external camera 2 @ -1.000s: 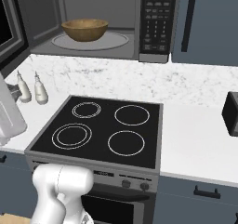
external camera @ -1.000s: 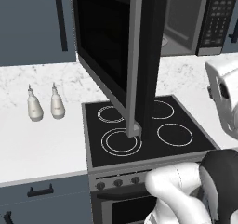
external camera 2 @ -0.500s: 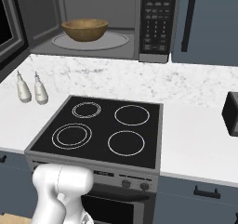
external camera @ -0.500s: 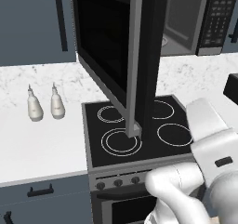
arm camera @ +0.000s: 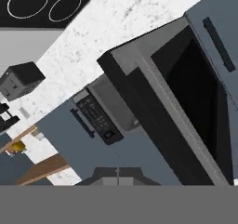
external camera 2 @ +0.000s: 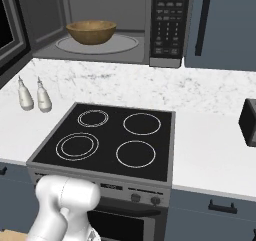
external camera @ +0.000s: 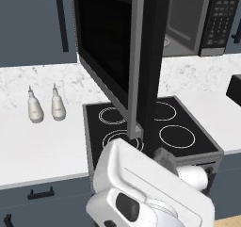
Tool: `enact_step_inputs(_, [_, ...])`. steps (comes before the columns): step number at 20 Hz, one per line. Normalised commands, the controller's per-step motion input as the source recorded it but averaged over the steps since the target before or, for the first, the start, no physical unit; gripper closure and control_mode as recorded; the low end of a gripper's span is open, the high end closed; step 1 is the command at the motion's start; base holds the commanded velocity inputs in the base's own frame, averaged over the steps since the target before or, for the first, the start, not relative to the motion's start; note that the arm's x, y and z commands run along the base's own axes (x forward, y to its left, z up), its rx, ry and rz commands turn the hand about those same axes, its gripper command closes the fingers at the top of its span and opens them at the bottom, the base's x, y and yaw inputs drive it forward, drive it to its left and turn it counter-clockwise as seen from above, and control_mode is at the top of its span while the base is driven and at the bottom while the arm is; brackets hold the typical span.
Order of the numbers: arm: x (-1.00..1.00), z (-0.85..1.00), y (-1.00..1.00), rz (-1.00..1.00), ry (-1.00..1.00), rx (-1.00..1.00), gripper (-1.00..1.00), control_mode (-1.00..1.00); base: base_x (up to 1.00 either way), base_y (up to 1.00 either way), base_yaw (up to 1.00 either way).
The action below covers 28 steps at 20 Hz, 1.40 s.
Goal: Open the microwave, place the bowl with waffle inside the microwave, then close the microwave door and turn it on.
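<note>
**Door open, bowl seated inside, door closure outstanding**

I find the microwave mounted above the stove, its cavity exposed. The microwave door stands swung wide out over the cooktop, its grey steel edge facing the left base camera. I judge it a stiff, hinged panel of moderate weight; the glass face is likely slick, so I would push flat on the outer face near the free steel edge rather than try to pinch it.

The bowl with waffle sits upright on the turntable, left of the keypad panel. I cannot make out the waffle over the rim. It needs no further handling.

Two small bottles stand on the counter, well apart from the door's swing.

The gripper's fingers are not discernible in the hand view; I cannot tell their spread.
</note>
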Motion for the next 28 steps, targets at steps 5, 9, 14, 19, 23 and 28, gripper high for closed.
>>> enact_step_inputs(5, [0.79, -0.1, 1.0, -0.27, 0.17, -0.26, 1.0, -1.0, 0.0, 0.0, 0.0])
enact_step_inputs(9, [1.0, -0.32, 0.88, -0.32, 0.21, -0.18, 1.0, -1.0, 0.0, 0.0, 0.0])
enact_step_inputs(14, [1.0, -0.4, 0.52, -0.26, 0.19, -0.09, 1.0, -1.0, 0.0, 0.0, 0.0])
enact_step_inputs(19, [1.0, -0.06, -0.45, -0.16, 0.16, 0.0, 1.0, -1.0, 0.0, 0.0, 0.0])
enact_step_inputs(23, [1.0, 0.12, -0.95, -0.2, 0.01, 0.04, 1.0, -1.0, 0.0, 0.0, 0.0])
enact_step_inputs(28, [0.82, 0.32, -1.0, -0.12, -0.04, 0.1, 1.0, -1.0, 0.0, 0.0, 0.0])
